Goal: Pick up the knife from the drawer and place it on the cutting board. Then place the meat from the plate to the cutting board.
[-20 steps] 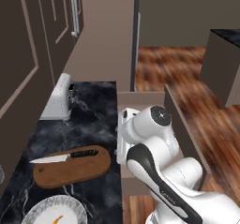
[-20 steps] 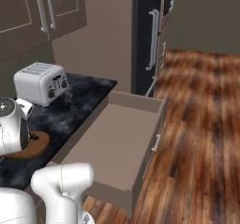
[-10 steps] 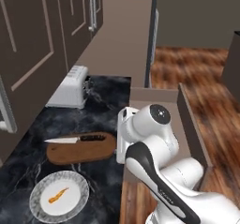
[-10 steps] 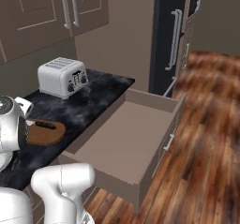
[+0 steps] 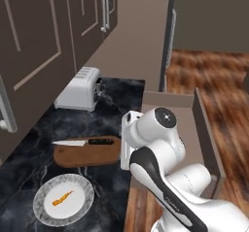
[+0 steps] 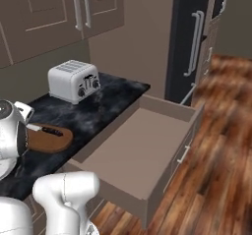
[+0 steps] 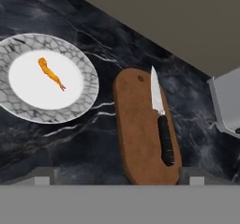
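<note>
Dark gripper (image 7: 119, 176) wide open, empty, above cutting board (image 7: 140, 129)

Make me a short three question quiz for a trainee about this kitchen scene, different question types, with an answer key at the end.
1. True or false: the knife lies on the cutting board.
2. Multiple choice: where is the meat now? A) on the cutting board B) on the plate C) in the drawer
3. Fill in the blank: the appliance at the back of the counter, beyond the board, is a ____.

Key:
1. True; its black handle and blade both rest on the board.
2. B; the orange strip lies on the plate, apart from the board.
3. toaster
</note>
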Available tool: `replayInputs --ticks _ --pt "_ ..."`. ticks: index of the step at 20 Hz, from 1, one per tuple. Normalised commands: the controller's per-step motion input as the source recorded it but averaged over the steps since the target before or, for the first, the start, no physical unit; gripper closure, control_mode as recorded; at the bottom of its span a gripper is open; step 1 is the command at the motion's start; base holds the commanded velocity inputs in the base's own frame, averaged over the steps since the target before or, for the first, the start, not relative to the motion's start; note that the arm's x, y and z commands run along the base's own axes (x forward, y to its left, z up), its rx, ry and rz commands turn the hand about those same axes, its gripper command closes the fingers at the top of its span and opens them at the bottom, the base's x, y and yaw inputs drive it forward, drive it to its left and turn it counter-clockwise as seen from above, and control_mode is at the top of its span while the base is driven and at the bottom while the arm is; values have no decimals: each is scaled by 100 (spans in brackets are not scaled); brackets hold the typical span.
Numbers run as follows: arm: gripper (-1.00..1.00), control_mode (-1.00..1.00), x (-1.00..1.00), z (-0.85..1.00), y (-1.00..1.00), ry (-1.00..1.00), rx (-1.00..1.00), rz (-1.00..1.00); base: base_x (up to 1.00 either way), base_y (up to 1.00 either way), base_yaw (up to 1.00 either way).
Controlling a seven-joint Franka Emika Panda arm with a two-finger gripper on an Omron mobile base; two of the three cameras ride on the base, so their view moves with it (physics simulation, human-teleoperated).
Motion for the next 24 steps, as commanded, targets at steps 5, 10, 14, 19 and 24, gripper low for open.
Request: replayInputs --ticks 5,10,14,19,24 --pt "-100 100 0 0 0 0 0 0 36 -1 27" --pt "-100 100 0 0 0 0 0 0 19 -6 43" --pt "-100 100 0 0 0 0 0 0 50 0 36" --pt "-100 100 0 0 0 0 0 0 38 16 24" --pt "-100 100 0 0 0 0 0 0 44 41 17"
